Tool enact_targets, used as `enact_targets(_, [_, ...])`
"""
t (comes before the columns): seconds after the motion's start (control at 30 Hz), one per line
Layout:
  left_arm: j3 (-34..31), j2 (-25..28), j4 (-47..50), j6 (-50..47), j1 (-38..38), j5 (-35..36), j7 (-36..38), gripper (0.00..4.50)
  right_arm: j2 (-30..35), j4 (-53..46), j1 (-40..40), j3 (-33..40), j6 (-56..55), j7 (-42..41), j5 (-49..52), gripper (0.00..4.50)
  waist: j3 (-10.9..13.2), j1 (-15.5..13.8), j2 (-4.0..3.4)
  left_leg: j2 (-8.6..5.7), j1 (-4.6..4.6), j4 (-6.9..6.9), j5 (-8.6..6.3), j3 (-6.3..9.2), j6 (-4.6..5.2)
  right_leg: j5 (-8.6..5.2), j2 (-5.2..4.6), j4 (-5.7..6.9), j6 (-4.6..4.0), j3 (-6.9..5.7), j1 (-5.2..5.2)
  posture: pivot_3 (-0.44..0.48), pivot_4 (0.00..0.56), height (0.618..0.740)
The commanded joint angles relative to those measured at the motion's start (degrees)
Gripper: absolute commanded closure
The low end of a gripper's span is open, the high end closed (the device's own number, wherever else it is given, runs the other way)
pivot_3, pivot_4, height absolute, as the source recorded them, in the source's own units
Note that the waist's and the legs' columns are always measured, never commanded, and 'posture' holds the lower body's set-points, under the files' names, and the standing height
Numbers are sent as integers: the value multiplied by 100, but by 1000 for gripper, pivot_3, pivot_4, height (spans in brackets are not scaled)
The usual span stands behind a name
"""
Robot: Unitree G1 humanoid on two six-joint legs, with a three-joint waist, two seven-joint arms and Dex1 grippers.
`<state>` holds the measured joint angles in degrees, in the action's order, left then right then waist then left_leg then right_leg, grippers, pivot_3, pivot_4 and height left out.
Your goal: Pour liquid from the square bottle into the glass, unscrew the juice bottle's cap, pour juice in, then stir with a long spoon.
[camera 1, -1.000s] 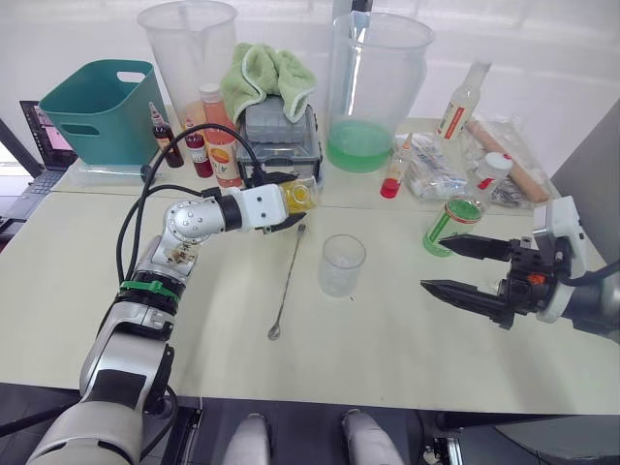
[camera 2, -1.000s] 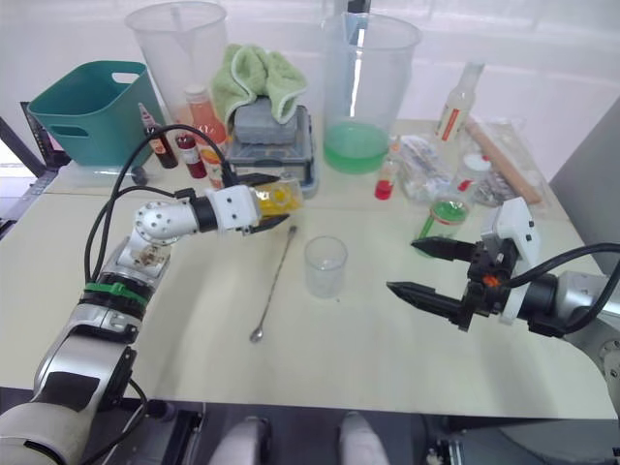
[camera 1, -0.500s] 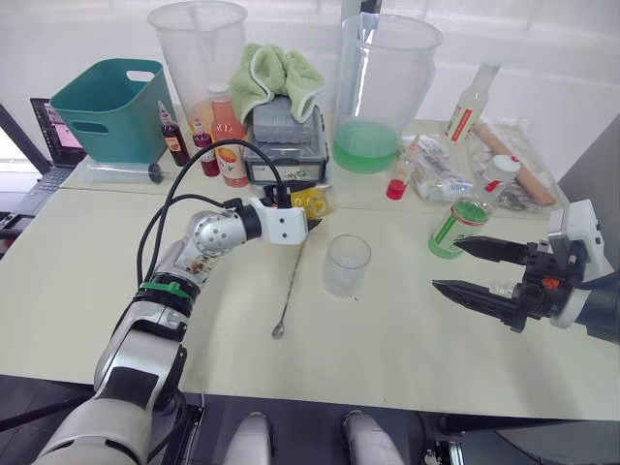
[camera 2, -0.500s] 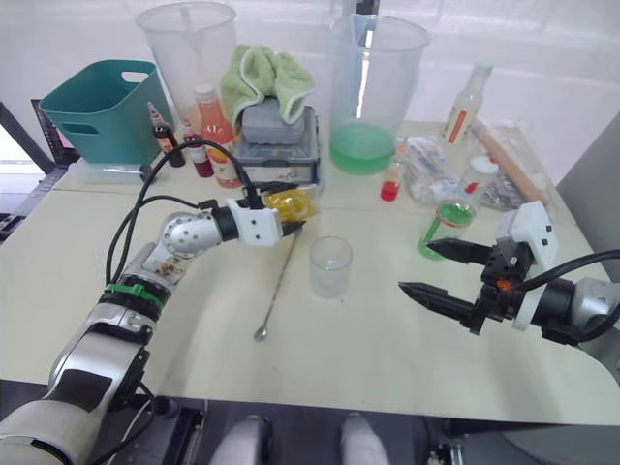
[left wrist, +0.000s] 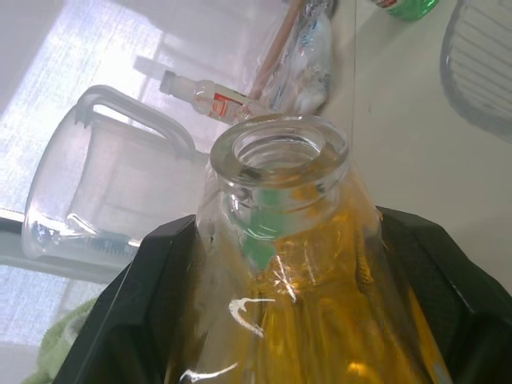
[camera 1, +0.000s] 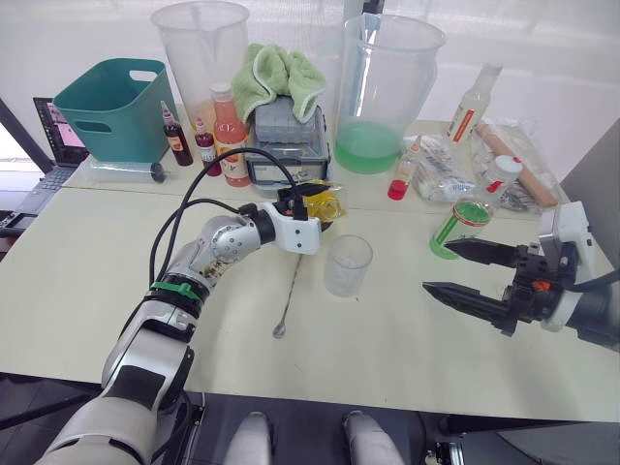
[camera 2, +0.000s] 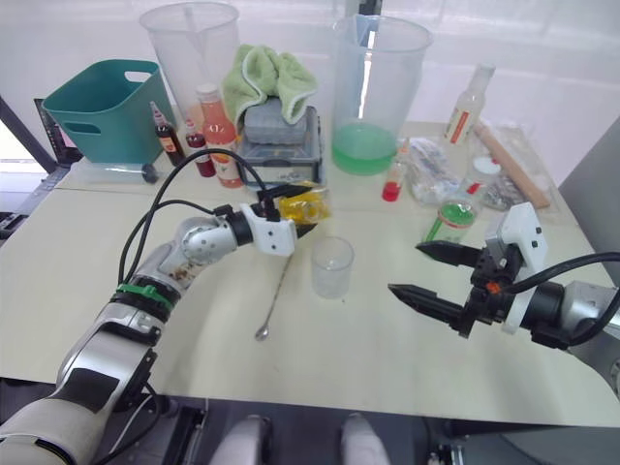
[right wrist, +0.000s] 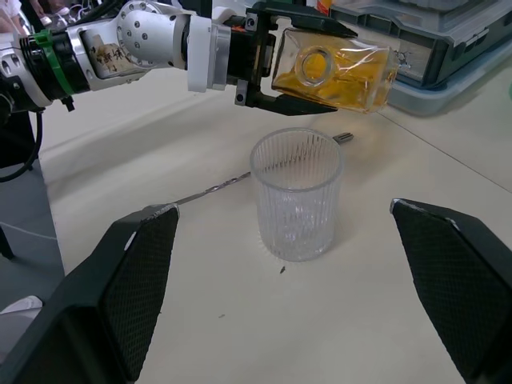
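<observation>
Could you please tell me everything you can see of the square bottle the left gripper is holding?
The squat clear glass square bottle has flat angular sides, a short round neck with an open, uncapped mouth, and yellow liquid inside. The left gripper is shut on its body, black fingers on either side. It is held tipped on its side in the air, just above and behind the small clear ribbed glass tumbler, not touching it.

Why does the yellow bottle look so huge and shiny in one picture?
In the left wrist view the squat clear glass bottle of yellow liquid sits right against the camera, with white glints on its glass; behind it the big clear plastic pitcher looks soft and washed out by the bright window.
</observation>
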<state>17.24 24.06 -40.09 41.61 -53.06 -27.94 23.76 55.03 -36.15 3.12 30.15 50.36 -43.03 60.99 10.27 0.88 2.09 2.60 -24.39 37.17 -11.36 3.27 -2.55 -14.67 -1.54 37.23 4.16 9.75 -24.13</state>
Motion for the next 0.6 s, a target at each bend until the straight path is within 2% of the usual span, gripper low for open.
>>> enact_targets(0.03, [-78, -40, 531, 276, -315, -16, -417, 1679, -1, -175, -30, 99, -67, 79, 133, 0, 0, -2, 0, 0, 0, 0, 0, 0, 0, 0, 0, 1, 0, 0, 0, 0, 150, 728])
enact_targets(0.6, [242, 83, 519, 502, -470, -1009, -1381, 1679, 33, -161, -65, 95, -98, 153, 140, 0, 0, -4, 1, -5, 3, 27, 0, 3, 0, 0, 0, 43, 1, 0, -2, 0, 150, 728])
